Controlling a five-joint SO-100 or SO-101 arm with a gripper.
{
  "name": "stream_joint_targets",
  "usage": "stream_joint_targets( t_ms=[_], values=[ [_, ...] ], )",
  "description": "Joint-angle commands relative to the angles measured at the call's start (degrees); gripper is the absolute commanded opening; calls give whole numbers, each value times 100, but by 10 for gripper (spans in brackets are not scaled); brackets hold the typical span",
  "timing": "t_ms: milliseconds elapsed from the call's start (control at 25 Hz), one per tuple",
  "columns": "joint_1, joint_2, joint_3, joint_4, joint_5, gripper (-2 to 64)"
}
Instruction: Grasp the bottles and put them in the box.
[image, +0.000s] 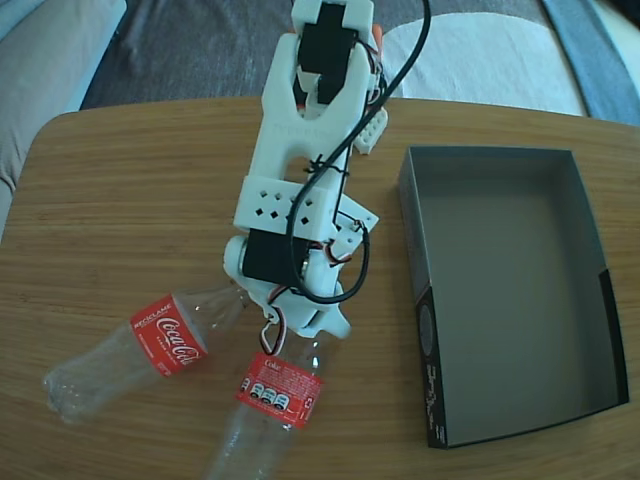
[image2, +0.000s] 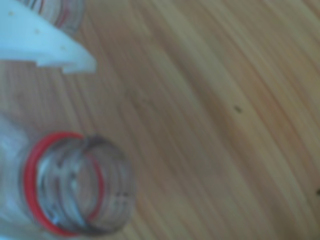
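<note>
In the fixed view, nearest to the camera, one Coca-Cola bottle lies at 6 o'clock on the wooden table, its red label facing up and its neck pointing up toward the arm. At 8 o'clock lies the second Coca-Cola bottle, tilted, with its neck toward 2 o'clock; the two necks come near each other under the gripper. The white arm reaches down from 12 o'clock and its head covers both necks, and the fingers are well open, though I cannot tell if they are moving. At 3 o'clock sits the box, grey inside and black outside, well apart from both bottles.

In the wrist view, an open bottle mouth with a red neck ring is at 8 o'clock, blurred. A white fingertip is at 10 o'clock, above it.
</note>
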Motion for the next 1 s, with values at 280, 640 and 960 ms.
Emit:
stream_joint_targets(
  t_ms=[280,640,960],
  values=[
    [-18,202,-413,-211,44,113],
    [-18,211,-457,-141,-9,36],
    [-35,633,-360,-123,53,37]
  ],
)
